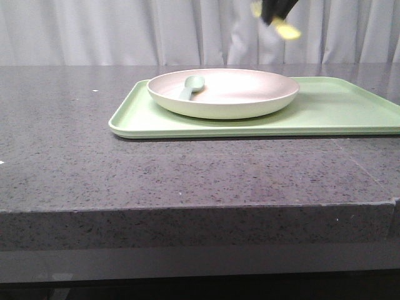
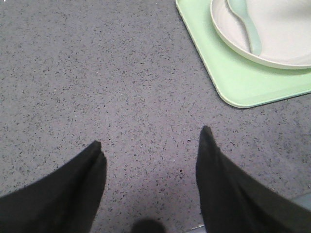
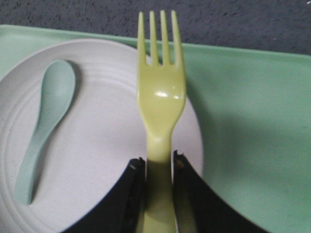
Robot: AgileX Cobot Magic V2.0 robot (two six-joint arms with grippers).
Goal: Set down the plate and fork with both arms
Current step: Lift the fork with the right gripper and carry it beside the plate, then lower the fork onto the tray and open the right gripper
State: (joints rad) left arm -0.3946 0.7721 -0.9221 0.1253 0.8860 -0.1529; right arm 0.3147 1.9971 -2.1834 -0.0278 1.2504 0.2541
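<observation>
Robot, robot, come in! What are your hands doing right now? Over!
Right gripper shut on fork, high over plate. Left gripper open, empty, over bare counter. Plate on green tray, spoon already in it.

A: In the front view, what blocks the middle?
B: The plate (image 1: 223,92) on the tray (image 1: 350,112), with a spoon (image 1: 192,86) inside.
A: And free room?
B: The left part of the table (image 1: 75,125) is bare stone.
</observation>
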